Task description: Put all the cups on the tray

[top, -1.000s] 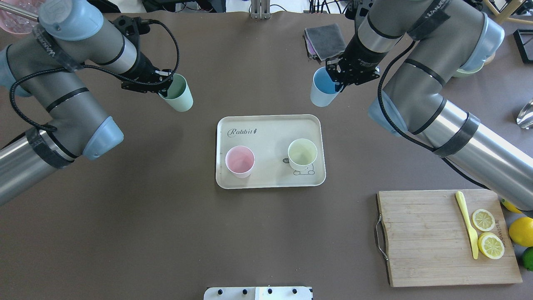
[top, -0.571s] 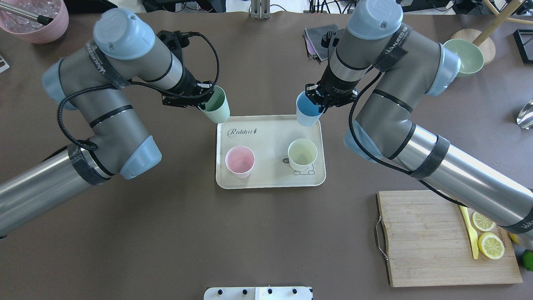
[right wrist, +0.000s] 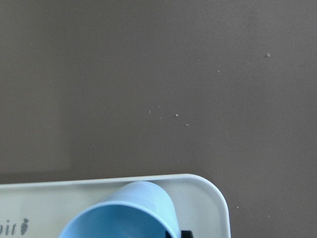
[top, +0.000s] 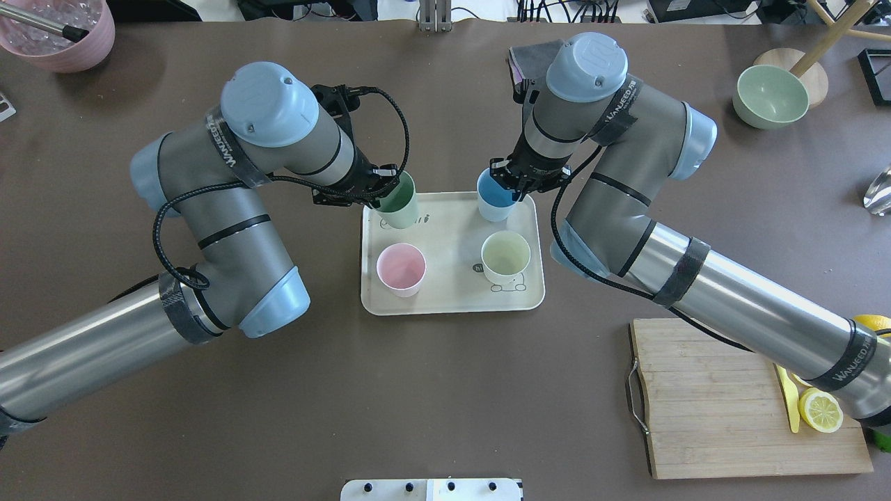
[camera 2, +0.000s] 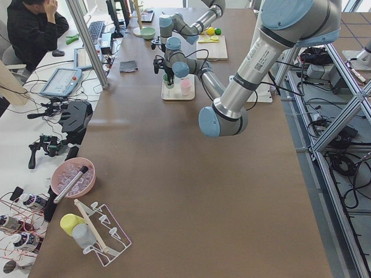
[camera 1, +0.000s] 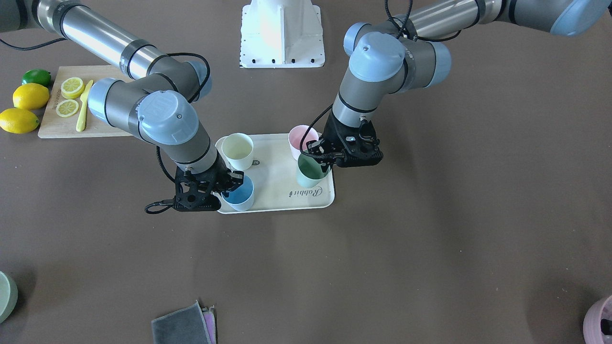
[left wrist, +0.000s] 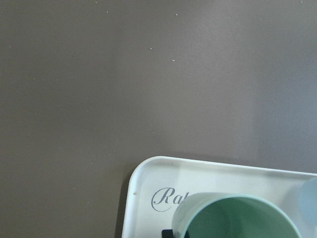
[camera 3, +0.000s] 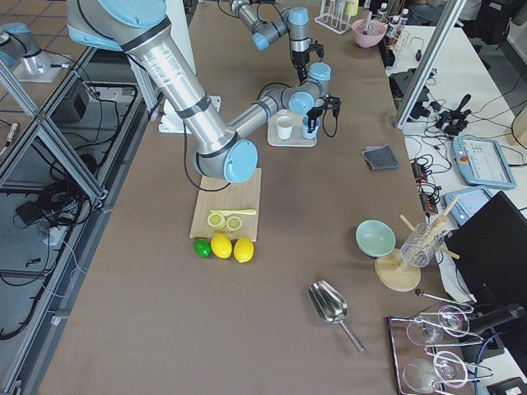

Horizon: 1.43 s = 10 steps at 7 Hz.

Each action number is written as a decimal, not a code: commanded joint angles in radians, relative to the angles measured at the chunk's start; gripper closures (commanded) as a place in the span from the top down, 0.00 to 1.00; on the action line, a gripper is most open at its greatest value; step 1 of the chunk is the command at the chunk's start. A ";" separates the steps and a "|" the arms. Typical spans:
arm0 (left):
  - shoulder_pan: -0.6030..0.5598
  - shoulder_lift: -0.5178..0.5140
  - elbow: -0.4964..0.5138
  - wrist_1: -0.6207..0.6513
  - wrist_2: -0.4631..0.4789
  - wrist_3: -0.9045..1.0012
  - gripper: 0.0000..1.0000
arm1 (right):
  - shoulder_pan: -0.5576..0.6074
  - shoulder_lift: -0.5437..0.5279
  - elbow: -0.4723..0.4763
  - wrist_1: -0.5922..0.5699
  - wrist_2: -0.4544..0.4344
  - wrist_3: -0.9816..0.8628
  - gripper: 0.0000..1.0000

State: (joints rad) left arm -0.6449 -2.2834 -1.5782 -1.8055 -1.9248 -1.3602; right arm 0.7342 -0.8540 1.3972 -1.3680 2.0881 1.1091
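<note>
The cream tray [top: 452, 296] lies mid-table with the pink cup [top: 401, 269] and the yellow cup [top: 506, 257] standing on its near half. My left gripper [top: 379, 191] is shut on the rim of the mint green cup [top: 397, 205], upright over the tray's far left corner. My right gripper [top: 511, 182] is shut on the rim of the light blue cup [top: 495, 198], upright over the far right corner. The front view shows the green cup [camera 1: 311, 171] and the blue cup [camera 1: 238, 193] inside the tray rim [camera 1: 277, 208]. I cannot tell whether they touch the tray floor.
A wooden cutting board [top: 724, 396] with a lemon slice [top: 821, 410] and a yellow knife lies at the near right. A pale-green bowl [top: 773, 96] stands far right, a mauve pot [top: 59, 31] far left, and a grey cloth [camera 1: 181, 327] behind the tray.
Both arms have swung inward with their cups. The green cup and the blue cup have moved from over the bare table to over the tray's far corners.
</note>
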 commanded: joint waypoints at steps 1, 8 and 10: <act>0.045 -0.014 0.020 -0.002 0.038 -0.028 0.00 | 0.001 0.001 0.000 0.009 0.001 0.006 0.15; 0.034 -0.013 0.073 -0.015 0.110 -0.020 0.38 | 0.097 0.006 0.068 -0.009 0.093 0.025 1.00; -0.005 -0.013 0.046 -0.005 0.090 0.049 0.98 | 0.140 -0.006 0.101 -0.060 0.131 0.008 1.00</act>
State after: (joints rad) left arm -0.6239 -2.2964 -1.5122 -1.8185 -1.8227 -1.3627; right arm 0.8475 -0.8523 1.4744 -1.3935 2.1990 1.1267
